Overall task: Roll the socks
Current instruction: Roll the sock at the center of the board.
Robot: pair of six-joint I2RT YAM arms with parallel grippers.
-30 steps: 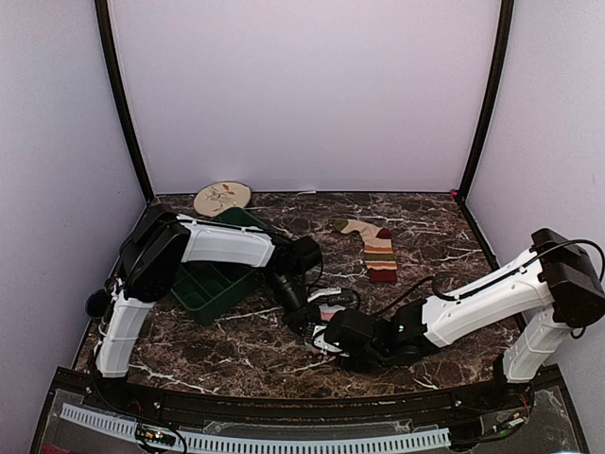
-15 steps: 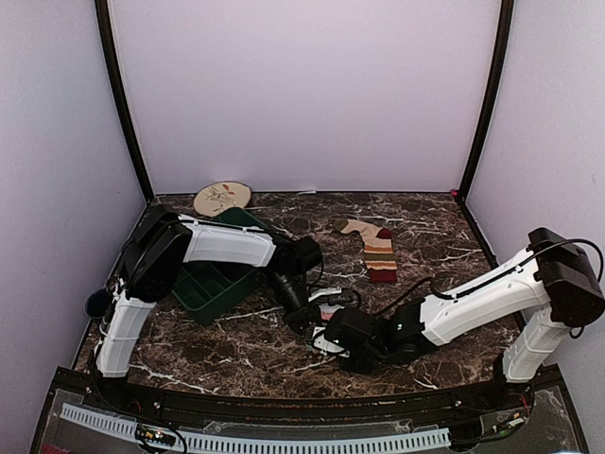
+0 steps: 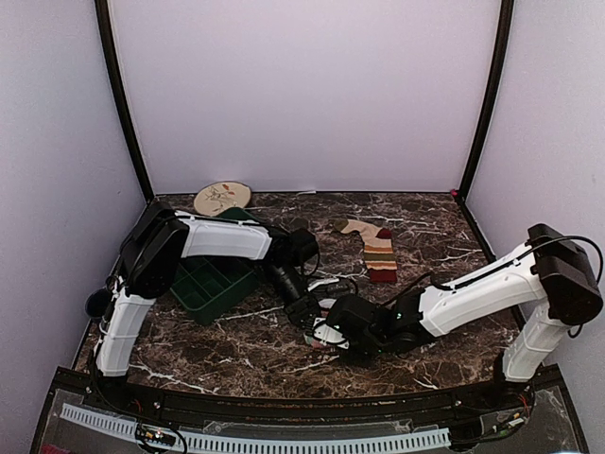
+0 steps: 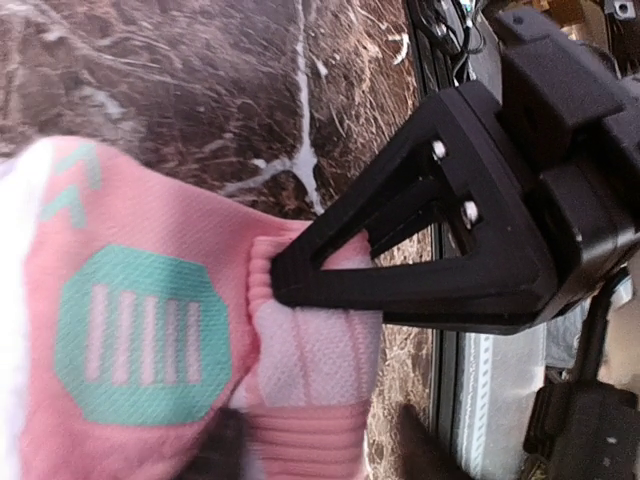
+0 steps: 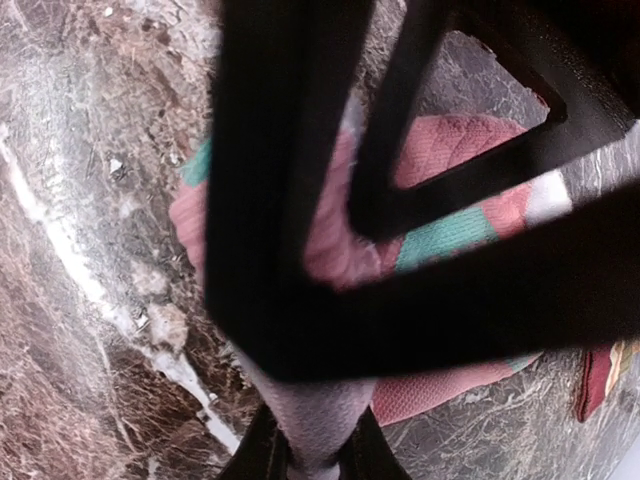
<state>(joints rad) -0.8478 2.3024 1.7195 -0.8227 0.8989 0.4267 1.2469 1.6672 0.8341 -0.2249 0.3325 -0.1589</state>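
The pink sock [image 4: 140, 330] with mint-green spots lies bunched on the marble table, near the front centre, under both grippers [image 3: 326, 328]. My left gripper [image 4: 325, 445] is open, its fingers standing either side of the ribbed pink cuff. My right gripper [image 5: 315, 450] is shut on a pale fold of the pink sock [image 5: 450, 140]; one of its black fingers [image 4: 400, 270] presses on the fabric in the left wrist view. From above, the left gripper [image 3: 307, 312] and right gripper [image 3: 333, 336] nearly touch. The tan striped sock [image 3: 375, 250] lies flat further back, apart from both.
A dark green tray [image 3: 210, 281] sits under the left arm at the left. A round embroidered disc [image 3: 222, 198] leans at the back left corner. A black knob [image 3: 96, 303] is by the left wall. Walls close three sides.
My left gripper has opened and let go of the pink sock. My right gripper has closed on the sock and shifted slightly left.
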